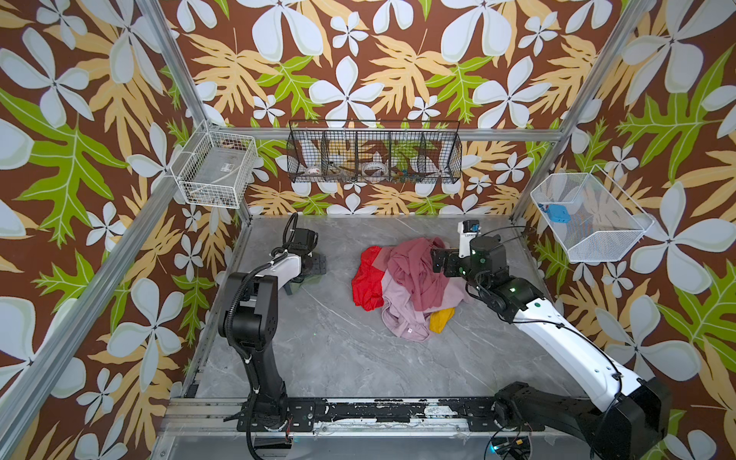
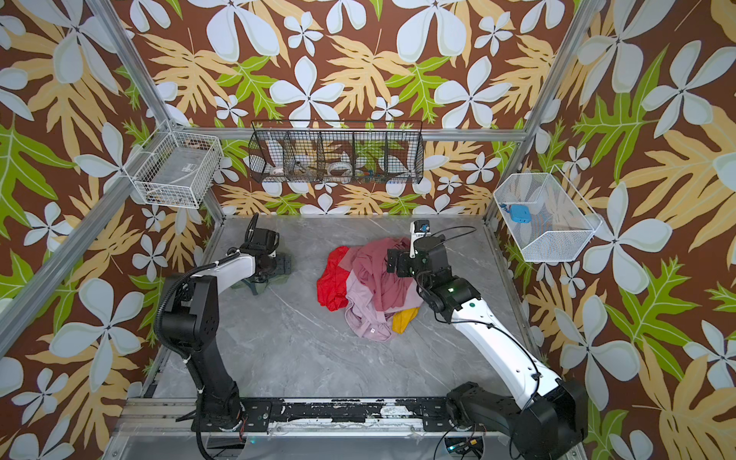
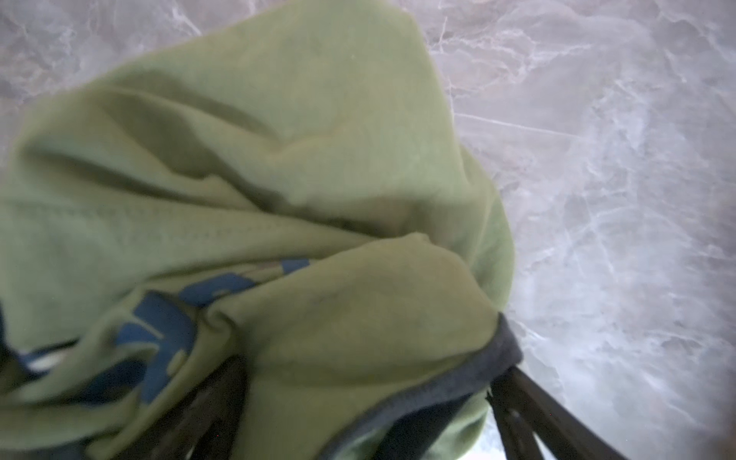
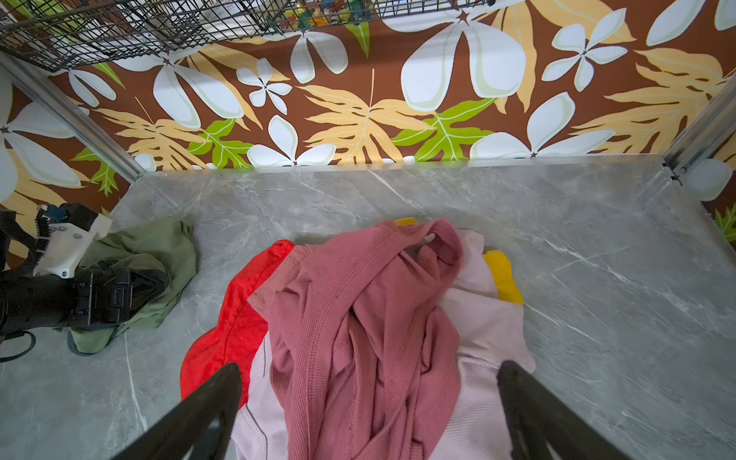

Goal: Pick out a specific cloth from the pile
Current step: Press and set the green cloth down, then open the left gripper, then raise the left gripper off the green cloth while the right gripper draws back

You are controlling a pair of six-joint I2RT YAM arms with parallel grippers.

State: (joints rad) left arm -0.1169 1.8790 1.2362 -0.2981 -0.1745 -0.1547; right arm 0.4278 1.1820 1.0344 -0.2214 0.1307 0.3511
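Left of the pile [image 1: 410,275] — the cloth [image 3: 278,159]; left gripper [image 4: 143,288] on it, spread.

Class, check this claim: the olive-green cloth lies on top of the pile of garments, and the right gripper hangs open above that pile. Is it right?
No: the olive-green cloth lies on the table apart from the pile, as the right wrist view shows. The right gripper does hang open above that pile.
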